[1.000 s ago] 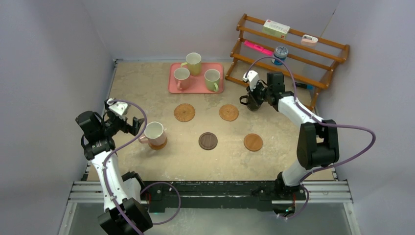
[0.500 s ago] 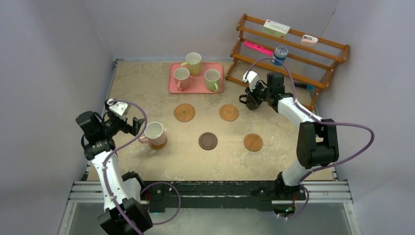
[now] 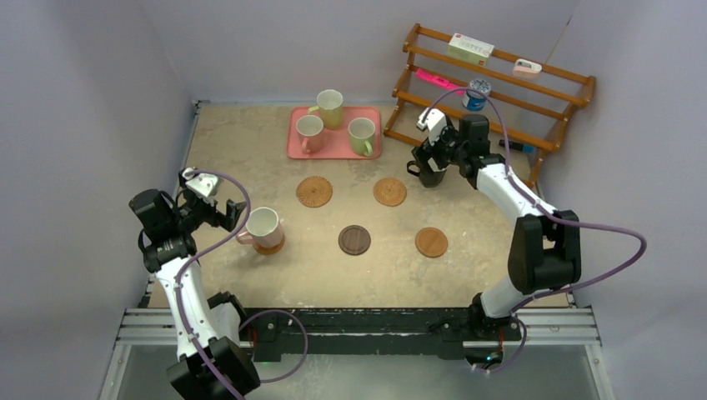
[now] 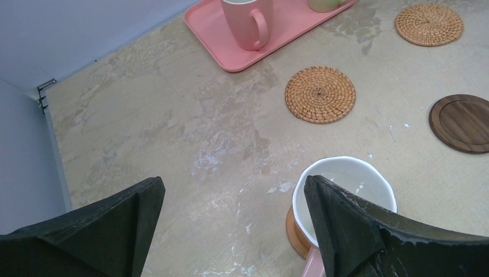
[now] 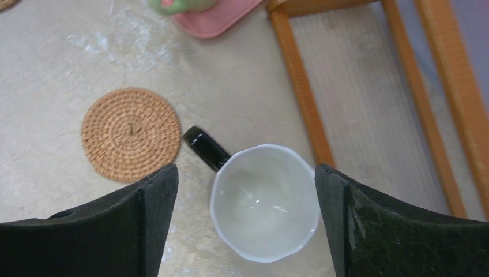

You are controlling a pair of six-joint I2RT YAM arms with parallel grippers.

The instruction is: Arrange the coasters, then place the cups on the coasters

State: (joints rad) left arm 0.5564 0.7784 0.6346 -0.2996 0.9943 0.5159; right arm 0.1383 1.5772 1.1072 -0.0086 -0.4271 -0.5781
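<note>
A black cup (image 5: 265, 202) with a white inside stands on the table beside the rack foot, and my right gripper (image 5: 247, 173) hangs open above it, one finger on each side and clear of the rim. From above, the black cup (image 3: 419, 174) is right of a woven coaster (image 3: 389, 192). Another woven coaster (image 3: 314, 192), a dark brown coaster (image 3: 354, 240) and a tan coaster (image 3: 431, 242) lie bare. A pink cup (image 3: 263, 225) sits on an orange-brown coaster (image 4: 294, 231). My left gripper (image 3: 229, 215) is open just left of it, holding nothing.
A pink tray (image 3: 296, 142) at the back holds a pale yellow cup (image 3: 329, 107), a pink cup (image 3: 309, 131) and a green cup (image 3: 361, 133). A wooden rack (image 3: 500, 92) stands at the back right with a small blue can (image 3: 477, 92) on it.
My right gripper has opened from shut, letting go of the black cup, and has lifted slightly toward the rack. The left arm has not moved.
</note>
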